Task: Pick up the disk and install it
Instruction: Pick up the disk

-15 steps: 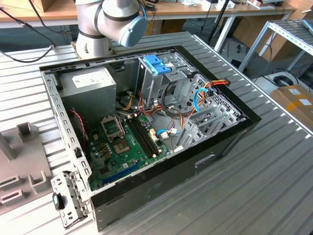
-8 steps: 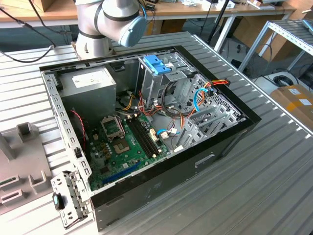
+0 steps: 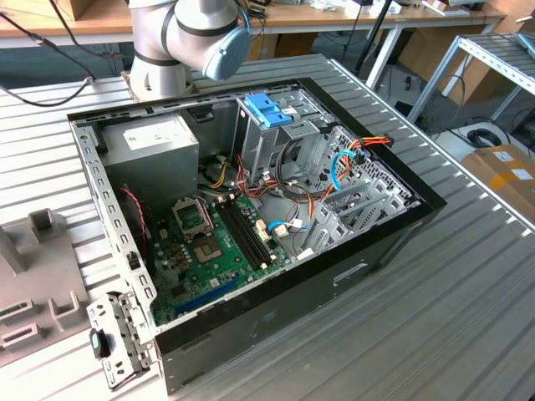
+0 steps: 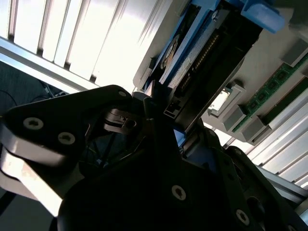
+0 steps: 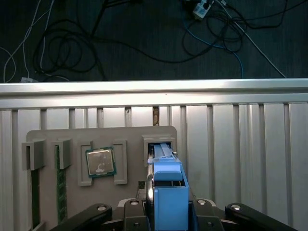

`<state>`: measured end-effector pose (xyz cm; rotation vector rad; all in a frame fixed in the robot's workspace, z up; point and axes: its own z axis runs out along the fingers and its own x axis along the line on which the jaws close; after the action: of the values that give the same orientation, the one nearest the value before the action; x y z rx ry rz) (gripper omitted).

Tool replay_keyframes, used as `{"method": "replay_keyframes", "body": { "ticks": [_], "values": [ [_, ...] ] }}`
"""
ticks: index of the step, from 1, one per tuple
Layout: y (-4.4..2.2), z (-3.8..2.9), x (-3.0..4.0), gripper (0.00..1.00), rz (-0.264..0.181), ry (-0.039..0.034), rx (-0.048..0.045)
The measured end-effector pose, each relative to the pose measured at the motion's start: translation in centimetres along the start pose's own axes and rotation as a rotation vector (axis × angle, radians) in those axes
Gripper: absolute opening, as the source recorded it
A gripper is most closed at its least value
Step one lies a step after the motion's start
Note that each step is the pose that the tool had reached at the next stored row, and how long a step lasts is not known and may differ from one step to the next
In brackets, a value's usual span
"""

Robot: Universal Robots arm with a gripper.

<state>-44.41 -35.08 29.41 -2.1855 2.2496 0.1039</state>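
My arm (image 3: 171, 38), there it is: fat silver-grey metal tubes, rounded joints, one closed by a pale blue round plastic cap (image 3: 226, 52). And my gripper (image 4: 161, 113), all matte black layered link plates in both wrist views, shiny round screw heads (image 4: 178, 192) dotted along them.

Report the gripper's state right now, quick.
Gripper: closed on the disk, whose far end sits at the slot of the grey tray.
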Motion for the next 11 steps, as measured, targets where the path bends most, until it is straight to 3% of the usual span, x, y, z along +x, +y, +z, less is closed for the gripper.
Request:
{"method": "replay_keyframes", "body": {
  "ticks": [11],
  "values": [
    [0.05,-1.22,-0.06,0.37,0.000,-0.0001,0.0001]
  ]
}}
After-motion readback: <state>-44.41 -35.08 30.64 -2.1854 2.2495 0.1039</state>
